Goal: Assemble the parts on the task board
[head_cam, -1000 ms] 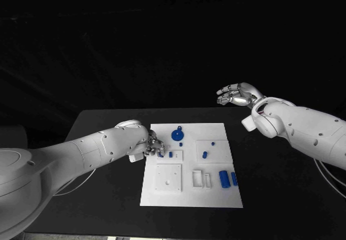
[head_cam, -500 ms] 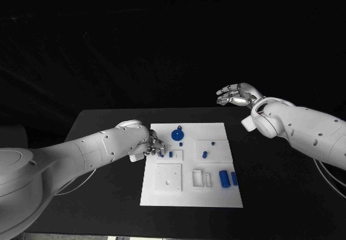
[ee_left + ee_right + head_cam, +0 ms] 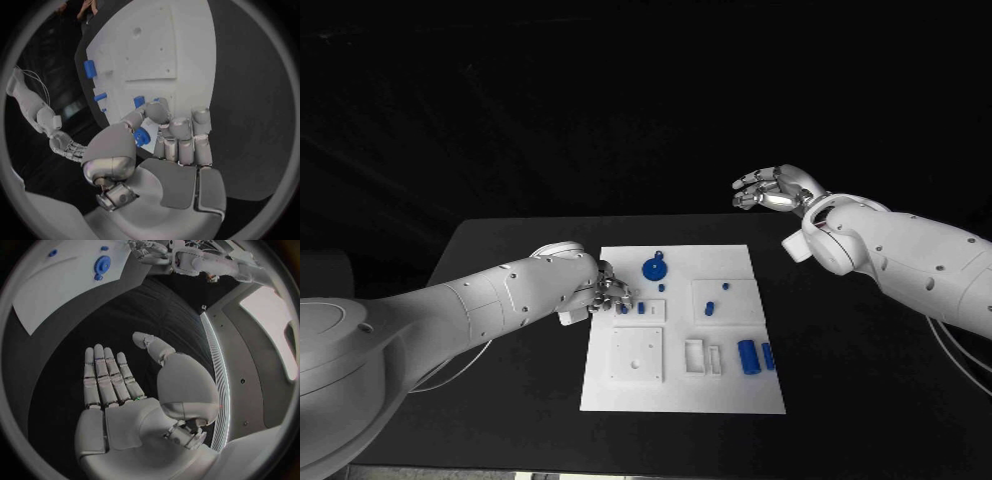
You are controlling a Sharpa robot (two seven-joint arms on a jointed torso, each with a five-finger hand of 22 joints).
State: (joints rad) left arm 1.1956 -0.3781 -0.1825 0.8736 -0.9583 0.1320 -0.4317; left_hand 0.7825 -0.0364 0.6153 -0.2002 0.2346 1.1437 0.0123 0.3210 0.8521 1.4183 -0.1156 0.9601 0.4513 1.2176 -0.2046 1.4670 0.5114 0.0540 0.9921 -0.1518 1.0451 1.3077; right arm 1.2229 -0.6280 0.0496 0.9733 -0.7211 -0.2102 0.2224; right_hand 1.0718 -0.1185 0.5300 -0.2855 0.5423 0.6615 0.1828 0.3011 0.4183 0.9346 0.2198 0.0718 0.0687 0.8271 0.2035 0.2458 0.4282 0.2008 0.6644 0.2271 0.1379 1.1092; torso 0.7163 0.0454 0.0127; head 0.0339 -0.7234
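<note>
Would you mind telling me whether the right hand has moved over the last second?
No. The right hand hangs open beyond the table's far edge, in the same place relative to it.

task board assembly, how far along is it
Early, by the look of it. On the white board a round blue part sits near the far edge, but two blue cylinders lie loose near the right edge. The left robot hand is beside a small blue piece on the board's left side. The right robot hand is open, away from it.
</note>
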